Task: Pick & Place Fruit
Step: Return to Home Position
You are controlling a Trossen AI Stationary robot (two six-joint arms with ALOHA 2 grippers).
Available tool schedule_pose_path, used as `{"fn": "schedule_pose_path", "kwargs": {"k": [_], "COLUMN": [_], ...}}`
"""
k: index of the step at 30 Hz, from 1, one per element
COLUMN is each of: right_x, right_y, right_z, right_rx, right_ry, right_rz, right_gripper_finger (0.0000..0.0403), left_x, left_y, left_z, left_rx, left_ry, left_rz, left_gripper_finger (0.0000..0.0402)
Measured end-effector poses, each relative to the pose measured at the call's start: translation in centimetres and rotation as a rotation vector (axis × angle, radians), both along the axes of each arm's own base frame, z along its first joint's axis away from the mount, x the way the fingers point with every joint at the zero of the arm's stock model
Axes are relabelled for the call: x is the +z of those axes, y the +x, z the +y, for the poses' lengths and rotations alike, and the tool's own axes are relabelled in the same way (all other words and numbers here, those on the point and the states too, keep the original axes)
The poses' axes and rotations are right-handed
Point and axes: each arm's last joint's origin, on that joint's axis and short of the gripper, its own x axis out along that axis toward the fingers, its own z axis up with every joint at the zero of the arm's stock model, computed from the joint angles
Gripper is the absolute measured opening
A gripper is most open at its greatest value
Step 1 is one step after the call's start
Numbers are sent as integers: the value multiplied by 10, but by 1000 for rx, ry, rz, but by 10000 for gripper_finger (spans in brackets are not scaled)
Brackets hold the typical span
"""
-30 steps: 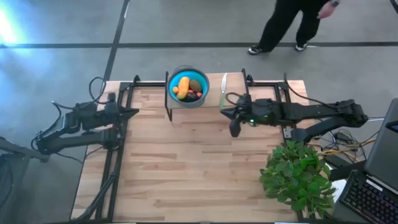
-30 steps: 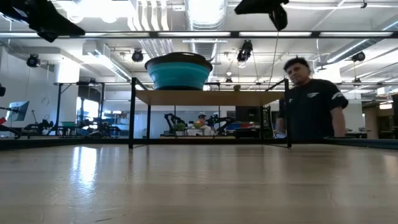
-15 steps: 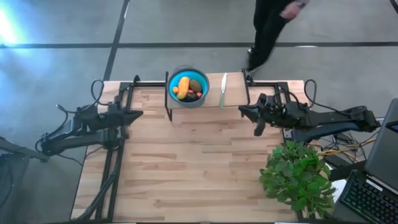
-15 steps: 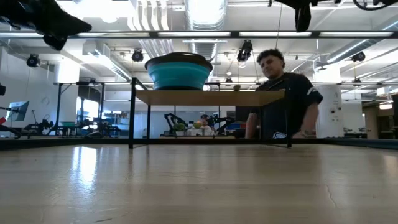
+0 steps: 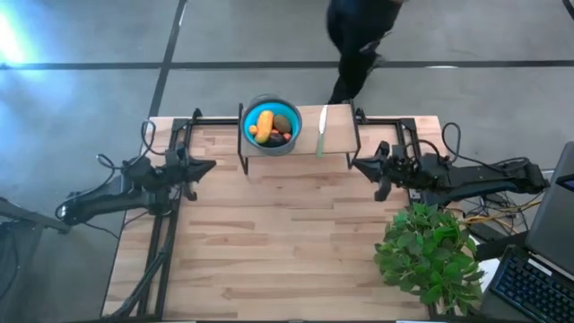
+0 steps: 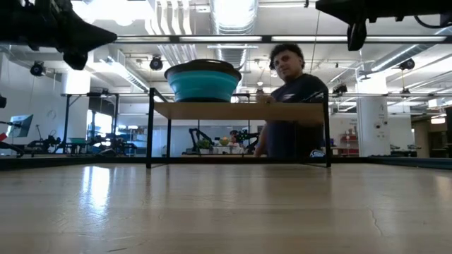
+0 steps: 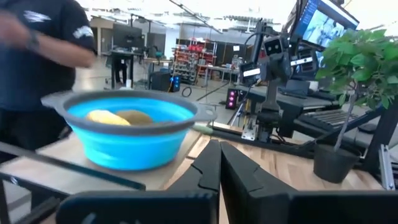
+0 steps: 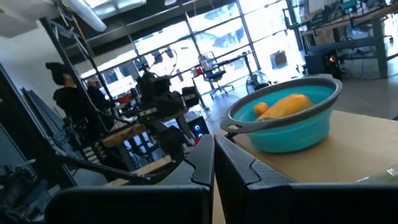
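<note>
Fruit (image 5: 269, 127): all pieces sit together in the blue bowl (image 5: 245, 115), which stands at the left end of the raised shelf (image 5: 339, 136) along the far edge of the counter (image 5: 269, 242).
- Long orange-yellow piece (image 5: 265, 120) on the bowl's left side.
- Olive-green oval (image 5: 282, 123) to its right.
- Dark round piece (image 5: 286, 136) at the near right.
- Tiny red-orange bits (image 5: 255, 133) at the near right.

Green-handled knife (image 5: 321, 131) lies on the shelf, right of the bowl and apart from it.

Left end effector (image 5: 209, 166): above the counter's left side, near the shelf's left post, pointing right. Fingers pressed together, empty.

Right end effector (image 5: 356, 162): above the counter's right side, just near of the shelf's right end, pointing left. Fingers also closed, nothing between them.

Potted plant (image 5: 430, 256) at the counter's near-right corner. A person (image 5: 359, 36) is on the floor beyond the shelf.
</note>
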Motion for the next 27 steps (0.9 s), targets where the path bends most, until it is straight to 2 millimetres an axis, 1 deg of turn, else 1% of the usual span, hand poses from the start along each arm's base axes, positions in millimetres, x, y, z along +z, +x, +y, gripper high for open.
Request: {"fn": "schedule_pose_path", "kwargs": {"k": [3,8,11,17,22,27], "right_x": [-3,-6,-14,-30,-42,-53], "right_y": [-7,-16,-22,-32,-38,-41], "right_z": [0,0,-1,0,-1,-1], "right_rx": [3,2,0,21,24,26], "right_ry": [4,-6,-15,-1,0,7], "right_rz": [-22,-46,-53,-128,-166,-168], "right_gripper_finger": [8,8,8,8,8,8], "left_x": [-11,-24,-30,-41,-54,-67], "left_y": [4,8,10,13,15,16], "left_z": [1,2,2,2,3,2], "left_rx": [-3,-6,-8,-13,-21,-33], "left_ry": [-29,-70,-82,-118,-123,-130], "left_rz": [-4,-33,-41,-63,-42,-13], "left_gripper_finger": [4,7,5,5,5,5]}}
